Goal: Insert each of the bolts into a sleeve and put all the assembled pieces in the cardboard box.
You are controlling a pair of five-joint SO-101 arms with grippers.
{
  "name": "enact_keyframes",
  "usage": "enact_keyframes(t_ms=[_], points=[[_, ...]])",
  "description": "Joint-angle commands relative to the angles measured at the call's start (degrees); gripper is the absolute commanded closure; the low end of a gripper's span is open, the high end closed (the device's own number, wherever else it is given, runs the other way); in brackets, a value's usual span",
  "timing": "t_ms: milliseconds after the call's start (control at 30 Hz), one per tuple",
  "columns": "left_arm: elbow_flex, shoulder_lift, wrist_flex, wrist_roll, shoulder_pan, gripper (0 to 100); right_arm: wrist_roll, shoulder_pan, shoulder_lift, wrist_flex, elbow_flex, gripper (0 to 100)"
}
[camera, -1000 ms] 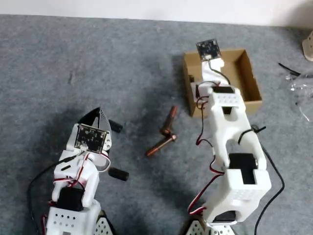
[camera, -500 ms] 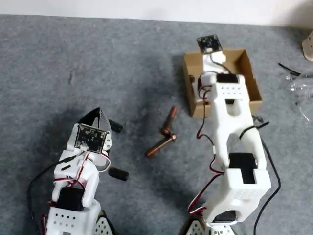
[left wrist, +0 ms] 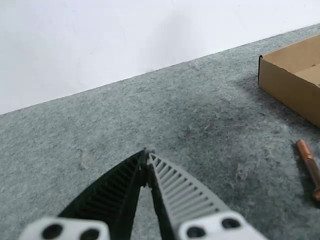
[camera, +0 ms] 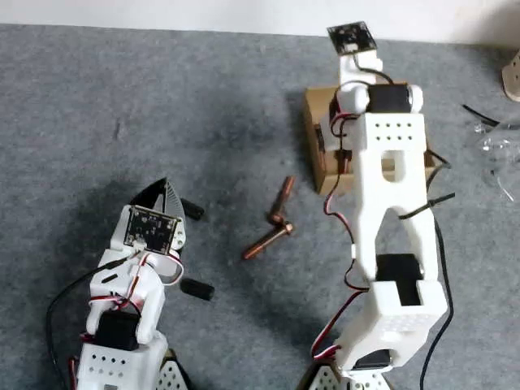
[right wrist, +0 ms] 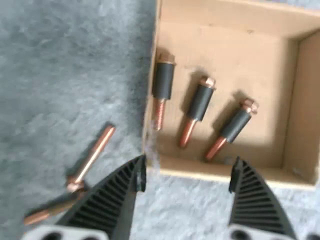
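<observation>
The cardboard box (camera: 315,138) lies at the back right, mostly covered by the right arm stretched over it. In the right wrist view the box (right wrist: 225,20) holds three assembled pieces (right wrist: 199,107), each a copper bolt in a black sleeve. My right gripper (right wrist: 187,172) hangs open above the box's near wall, holding nothing. Two bare copper bolts (camera: 283,197) (camera: 266,242) lie on the carpet in the middle, touching at their heads. Two black sleeves (camera: 192,210) (camera: 197,288) lie beside my left gripper (camera: 166,195), which is shut and holds nothing; its tips (left wrist: 146,160) are well above the carpet.
Grey carpet covers the table up to a white wall at the back. Clear plastic pieces and black cables (camera: 496,138) lie at the right edge, with a beige object (camera: 512,77) behind them. Open carpet spreads at the back left.
The right arm has stretched farther back over the box, its wrist camera now past the box's far wall. The left arm, bolts and sleeves have not moved.
</observation>
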Motion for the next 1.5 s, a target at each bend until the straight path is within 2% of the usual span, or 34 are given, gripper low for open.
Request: enact_keyframes(t_ms=[0, 133, 267, 433, 633, 800, 867, 1100, 1333, 1467], points=[[1.1, -0.84, 0.35, -0.09, -0.4, 99, -2.46, -3.21, -1.63, 7.08, -8.66, 76.1], [1.1, -0.84, 0.35, -0.09, -0.4, 99, -3.69, -7.78, -1.63, 13.85, -17.54, 76.1], [1.1, -0.84, 0.35, -0.09, -0.48, 99, -4.13, -11.12, -5.05, 14.11, -21.49, 76.1], [1.1, -0.84, 0.35, -0.09, -0.48, 99, -5.63, -14.55, -14.29, 13.93, -14.64, 76.1], [1.1, -0.84, 0.35, -0.09, -0.48, 99, -5.27, -20.35, -26.59, 12.53, 2.68, 76.1], [1.1, -0.84, 0.35, -0.09, -0.57, 99, -5.1, -20.7, -37.76, 2.86, 23.34, 76.1], [1.1, -0.84, 0.26, -0.09, -0.84, 99, -2.81, -20.88, -42.15, -2.07, 32.75, 76.1], [1.1, -0.84, 0.26, 0.26, -2.42, 99, -1.14, -20.97, -54.81, -22.2, 62.55, 76.1], [1.1, -0.84, 0.26, 0.26, -2.68, 99, -1.14, -21.05, -57.71, -36.79, 79.25, 76.1], [1.1, -0.92, 0.26, 0.26, -2.68, 99, -1.14, -24.48, -57.71, -41.01, 84.09, 76.1]])
